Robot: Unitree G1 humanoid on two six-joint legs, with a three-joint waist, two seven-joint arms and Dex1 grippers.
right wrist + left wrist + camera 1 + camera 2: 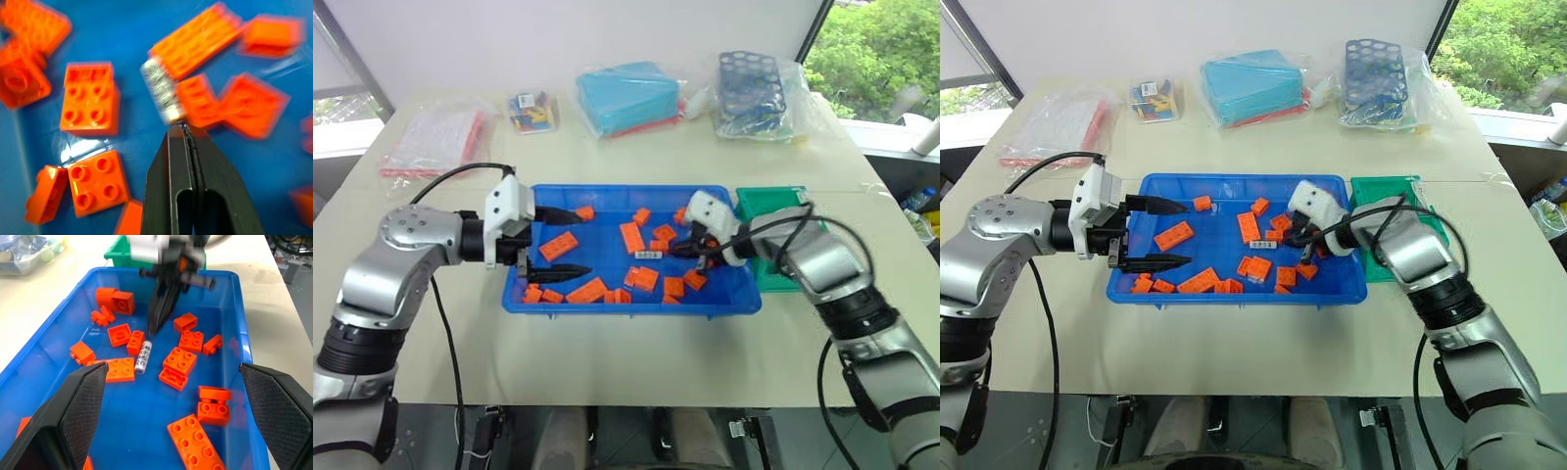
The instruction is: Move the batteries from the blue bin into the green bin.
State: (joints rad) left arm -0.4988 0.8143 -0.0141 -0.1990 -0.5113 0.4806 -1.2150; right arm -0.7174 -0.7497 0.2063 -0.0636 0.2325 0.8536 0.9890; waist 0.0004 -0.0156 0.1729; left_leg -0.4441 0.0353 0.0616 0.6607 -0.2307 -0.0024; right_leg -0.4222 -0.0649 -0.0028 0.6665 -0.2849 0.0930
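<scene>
Scene: A blue bin (548, 299) sits mid-frame in the left eye view, strewn with orange blocks (630, 237); the green bin (766, 204) touches its right end.
Battery: One slim silvery battery (143, 356) lies flat on the bin floor among the blocks, at centre-left of the left wrist view and centre-right of the bin in the left eye view (648, 254). It is not lifted.
Right gripper: The right gripper (186, 128) hangs tip-down over the bin's right part, its two black fingers pressed together with nothing between them. The tips sit just beside one end of the battery, in the upper middle of the right wrist view; contact cannot be told.
Left gripper: The left gripper (561, 242) hovers over the bin's left end, fingers spread wide and holding nothing.
Step in hand: Picking up the battery, judged to be ungripped so far.
Doing it well: The fingers would likely need to part again, straddle the battery across its slim width at mid-length, and drop low enough to clear the neighbouring blocks before closing.
Risk: A round body may roll or skid away from tips that close off-centre.
</scene>
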